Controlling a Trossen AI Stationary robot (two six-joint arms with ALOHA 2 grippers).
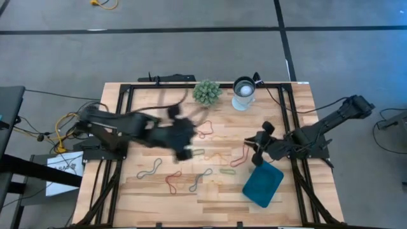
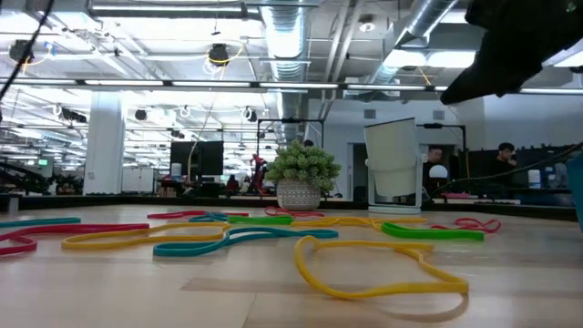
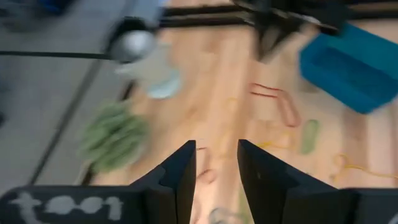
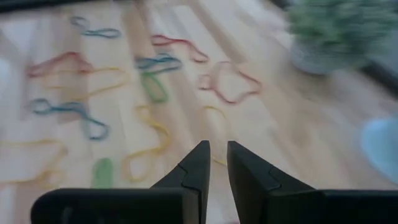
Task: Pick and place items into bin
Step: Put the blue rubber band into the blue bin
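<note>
Many rubber-band loops in red, green, yellow and blue lie flat on the wooden table, among them a blue one (image 1: 149,168), a red one (image 1: 173,183), a green one (image 1: 227,171) and a red one (image 1: 240,158). The teal bin (image 1: 262,184) sits on the table at the near right and also shows in the left wrist view (image 3: 348,62). My left gripper (image 1: 184,145) hovers over the table's middle, open and empty (image 3: 216,149). My right gripper (image 1: 258,151) is just beyond the bin's far edge, its fingers a narrow gap apart with nothing between them (image 4: 217,146).
A spiky green plant ball (image 1: 206,92) and a round white-and-metal cup (image 1: 243,92) stand at the table's far edge. A black frame (image 1: 127,127) runs around the tabletop. In the low view a yellow band (image 2: 383,269) lies nearest.
</note>
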